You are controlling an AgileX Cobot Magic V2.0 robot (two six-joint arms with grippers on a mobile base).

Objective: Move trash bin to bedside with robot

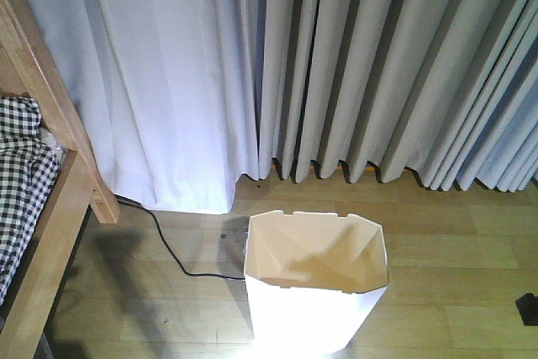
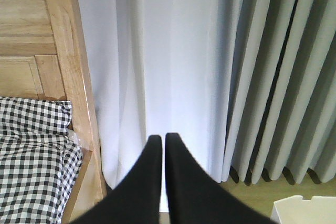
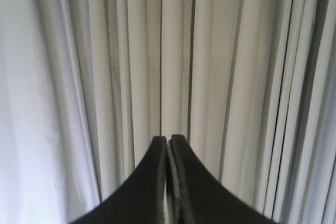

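The bin (image 1: 315, 287) stands nearest on the wood floor (image 1: 454, 292), its base cut off by the frame edge. A black cable (image 1: 172, 250) snakes just left of it toward the bed (image 1: 50, 208), which is well apart. Curtains (image 1: 336, 65) hang behind. Left gripper (image 2: 163, 139) and right gripper (image 3: 168, 140) jaws are pressed together, holding nothing.

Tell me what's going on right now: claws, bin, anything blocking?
Both claws, left and right, shut and empty. Trash bin upright on the floor, right of the bed. Black cable lies between them.
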